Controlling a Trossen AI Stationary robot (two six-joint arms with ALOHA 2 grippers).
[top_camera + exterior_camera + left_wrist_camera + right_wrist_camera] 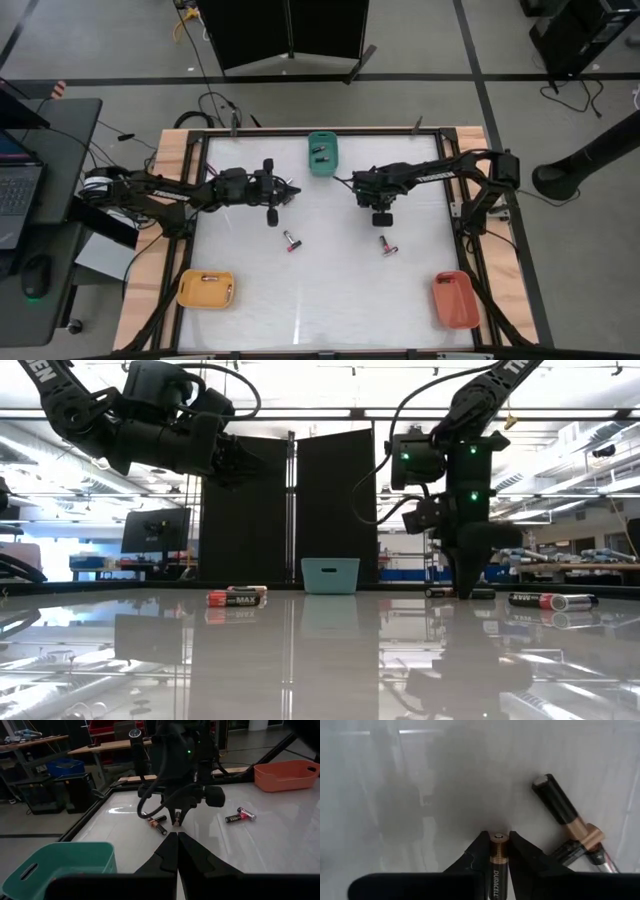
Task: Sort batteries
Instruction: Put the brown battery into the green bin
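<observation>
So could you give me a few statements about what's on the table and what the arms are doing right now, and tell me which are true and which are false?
1. The right gripper is shut on a Duracell battery. True.
2. The left gripper holds a battery too. False: its fingers are shut together with nothing between them.
3. The teal tray already has batteries in it. True: dark cells lie inside it.
4. The orange-red tray is full of batteries. False: most of it is empty.
5. The yellow tray holds at least one battery. True.
6. Every battery has been sorted into a tray. False: loose batteries lie on the white table.
</observation>
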